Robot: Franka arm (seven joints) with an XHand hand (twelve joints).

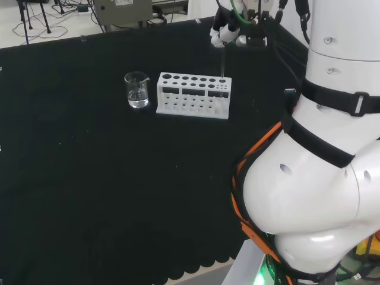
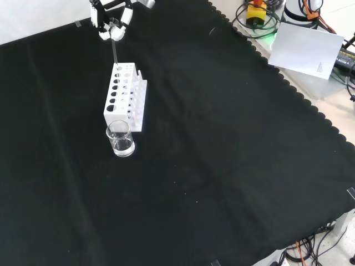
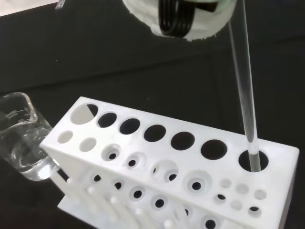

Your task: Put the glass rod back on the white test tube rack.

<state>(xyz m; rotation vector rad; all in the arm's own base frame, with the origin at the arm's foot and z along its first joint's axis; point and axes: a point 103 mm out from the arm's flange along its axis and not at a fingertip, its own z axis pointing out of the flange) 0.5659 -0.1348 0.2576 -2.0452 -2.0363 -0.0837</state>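
Note:
The white test tube rack (image 1: 193, 95) (image 2: 125, 95) (image 3: 181, 167) stands on the black cloth. A clear glass rod (image 3: 244, 90) (image 1: 223, 65) (image 2: 114, 51) hangs upright, its lower end inside the large end hole of the rack's top row. In the head view that hole is at the rack's right end. The black and white hand (image 1: 234, 31) (image 2: 110, 16) (image 3: 183, 19) is right above the rack's end, its fingers pinched on the rod's upper part.
A small glass beaker (image 1: 136, 90) (image 2: 120, 139) (image 3: 21, 138) with a little clear liquid stands close beside the rack's other end. The arm's white links (image 1: 320, 160) stand at the right of the head view. Paper (image 2: 309, 51) and cables lie beyond the cloth's scalloped edge.

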